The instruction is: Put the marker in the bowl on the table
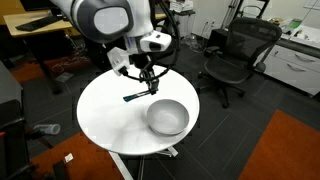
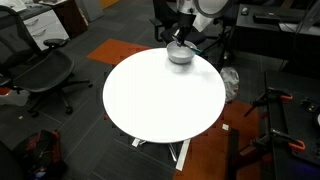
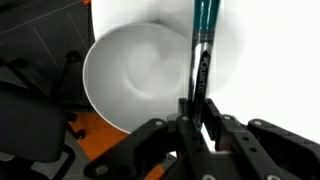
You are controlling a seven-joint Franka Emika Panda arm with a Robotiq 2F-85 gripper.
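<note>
Currently mid-task, by my reading: the pickup looks done, the drop is not. In the wrist view the jaws are drawn in narrow and pinch the marker (image 3: 203, 55) on its dark lower barrel, with the teal end pointing away from the wrist. The bowl (image 3: 130, 70) sits just left of the marker in that view. The barrel runs along or just over the bowl's right rim, and I cannot tell which. The inside of the bowl shows only plain metal sheen, with nothing in it. In an exterior view the marker (image 1: 136, 96) juts leftward from the tips of the jaws, lying roughly level over the white surface (image 1: 100, 120). The bowl (image 1: 167, 117) stands to its near right, close but apart. Whether the marker is lifted fully off the surface is hard to judge from this angle. In an exterior view taken from across the room, the bowl (image 2: 179, 56) sits near the far edge of the surface with the wrist directly above it, and the marker is small but can be made out there. So the grasp is secured and the marker is beside the bowl. What likely remains is to shift the marker away from the bowl, lower it to the surface and open the jaws. One risk is the long barrel catching the rim.
</note>
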